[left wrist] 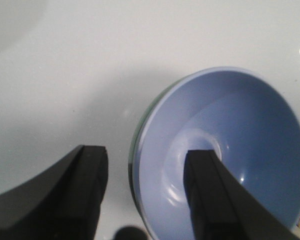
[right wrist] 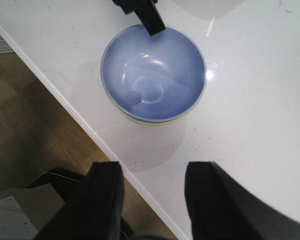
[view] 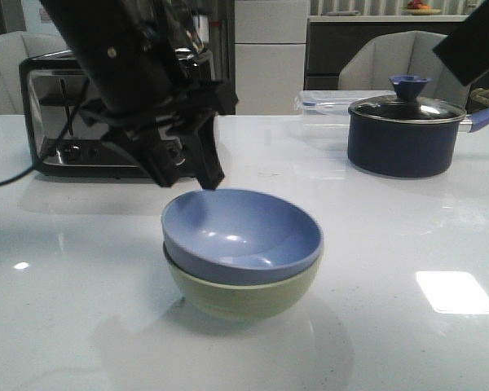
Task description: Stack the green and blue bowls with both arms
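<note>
The blue bowl (view: 240,236) sits nested inside the green bowl (view: 244,297) on the white table, mid-front. My left gripper (view: 189,177) is open and empty, just above the stack's far left rim. In the left wrist view the gripper (left wrist: 146,165) has one finger over the blue bowl's inside (left wrist: 240,130) and one outside, with a sliver of green rim (left wrist: 135,145) between them. My right gripper (right wrist: 152,172) is open and empty, high above the table's front edge. It looks down on the blue bowl (right wrist: 152,72) and a green sliver (right wrist: 150,121). Only part of the right arm (view: 473,41) shows in the front view.
A chrome toaster (view: 65,114) stands at the back left behind the left arm. A dark navy lidded pot (view: 403,130) and a clear plastic box (view: 326,102) stand at the back right. The table's front edge (right wrist: 90,130) runs close to the bowls, with wood floor beyond.
</note>
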Tool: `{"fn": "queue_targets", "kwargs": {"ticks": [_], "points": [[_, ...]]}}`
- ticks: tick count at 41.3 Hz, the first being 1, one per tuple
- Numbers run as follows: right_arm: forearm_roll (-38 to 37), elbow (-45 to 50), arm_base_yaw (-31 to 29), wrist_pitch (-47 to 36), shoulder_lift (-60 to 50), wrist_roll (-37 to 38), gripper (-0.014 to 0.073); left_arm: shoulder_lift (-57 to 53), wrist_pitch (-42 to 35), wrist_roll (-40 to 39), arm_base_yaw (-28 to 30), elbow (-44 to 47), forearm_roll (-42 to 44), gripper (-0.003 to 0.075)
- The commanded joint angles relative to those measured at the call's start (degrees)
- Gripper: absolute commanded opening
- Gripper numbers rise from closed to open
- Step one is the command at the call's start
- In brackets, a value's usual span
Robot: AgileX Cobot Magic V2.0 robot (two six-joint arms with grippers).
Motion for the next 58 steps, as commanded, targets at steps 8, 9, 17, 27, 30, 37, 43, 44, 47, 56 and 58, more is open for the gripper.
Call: {"fn": "queue_targets", "kwargs": {"ticks": [8,9,17,27,30,37,43,44,47,56,58], "points": [[-0.4,-1.57,-0.5,-3.55,-1.38,0.0,0.0414,-19.63,-3.15,0.61,-0.4,2.07,6.25,0.0425],[-0.4,-1.57,-0.77,-3.36,-1.95,0.26,0.0414,-21.77,-3.64,0.61,-0.4,3.6,7.5,0.0425],[-0.4,-1.57,-3.14,-2.34,-5.77,0.93,0.0414,-37.3,-6.71,0.61,-0.4,14.13,13.13,0.0425],[-0.56,1.9,-3.61,0.72,-10.83,0.93,0.0414,-53.23,-8.53,0.61,-0.4,27.58,13.13,0.0425],[-0.81,3.89,-3.61,0.49,-12.2,0.88,0.0414,-56.86,-8.53,0.61,-0.4,30.86,13.13,0.0425],[-0.87,7.31,-3.61,-0.83,-13.38,0.88,0.0414,-62.89,-8.89,0.61,-0.4,36.21,13.13,0.0425],[-0.97,7.83,-3.61,-2.48,-13.38,0.88,0.0402,-63.53,-9.03,0.61,-0.4,37.44,13.13,0.0423],[-0.97,7.83,-3.61,-2.74,-13.38,0.88,0.039,-63.42,-9.03,0.61,-0.4,37.44,13.13,0.0419],[-0.97,7.88,-3.61,-3.06,-13.38,0.88,0.0319,-63.29,-9.03,0.61,-0.4,37.44,13.13,0.0391],[-0.97,8.34,-3.61,-3.6,-13.38,0.88,0.0074,-63.29,-10.79,0.5,-0.4,37.44,13.0,0.0208],[-0.97,8.34,-3.61,-3.6,-13.38,0.88,0.0048,-63.29,-10.95,0.5,-0.4,37.44,13.0,0.0166]]}}
